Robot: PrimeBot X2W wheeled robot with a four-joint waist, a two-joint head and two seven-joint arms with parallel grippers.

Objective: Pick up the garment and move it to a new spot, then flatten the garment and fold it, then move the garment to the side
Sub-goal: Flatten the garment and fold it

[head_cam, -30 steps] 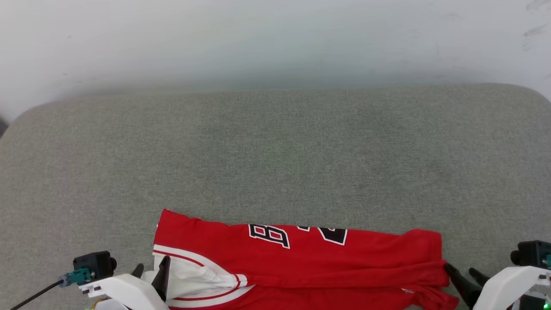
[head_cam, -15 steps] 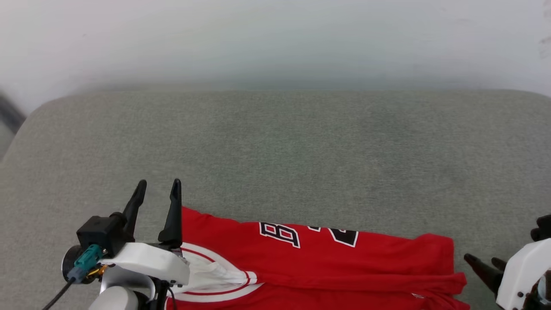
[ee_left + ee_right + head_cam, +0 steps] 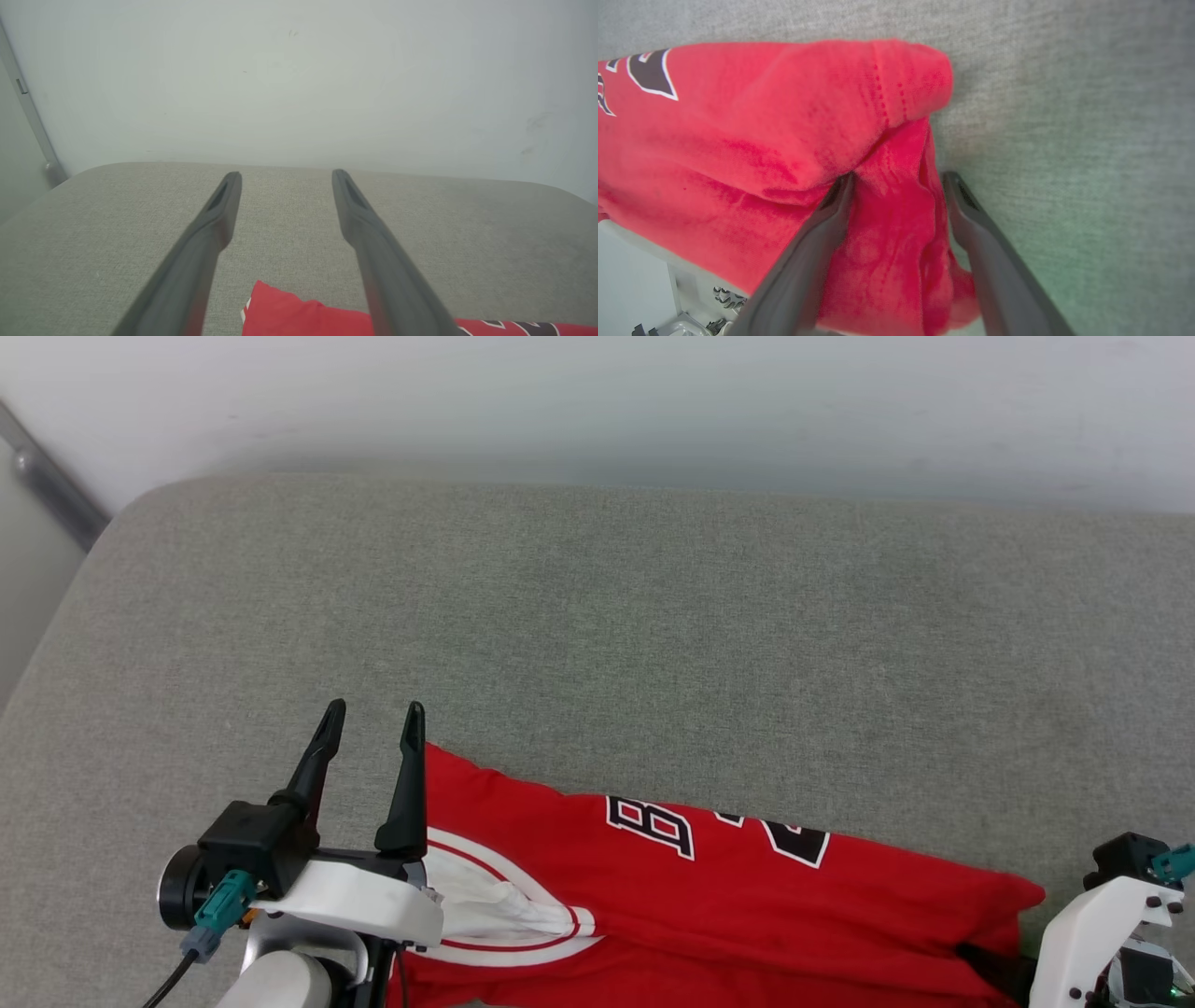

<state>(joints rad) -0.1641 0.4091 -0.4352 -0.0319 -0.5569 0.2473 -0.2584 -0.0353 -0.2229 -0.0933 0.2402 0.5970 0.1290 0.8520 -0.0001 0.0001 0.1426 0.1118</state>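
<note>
The garment, a red jersey with black white-edged print and a white sleeve with striped trim, lies folded in a long band along the near edge of the grey cushion. My left gripper hangs open above the garment's left end, nothing between its fingers; in the left wrist view the left gripper points at the wall, a red corner of the garment below it. At the garment's right end, my right gripper stands open with a fold of the garment between its fingers. Its dark fingers are mostly hidden.
A white wall rises behind the cushion. The cushion's left edge drops off, and a grey metal strip runs down the wall there. Bare grey cushion stretches beyond the garment.
The head view has shifted. My left gripper rose off the sleeve end and now points at the wall, open. My right gripper drew back a little, then returned onto the garment's right end.
</note>
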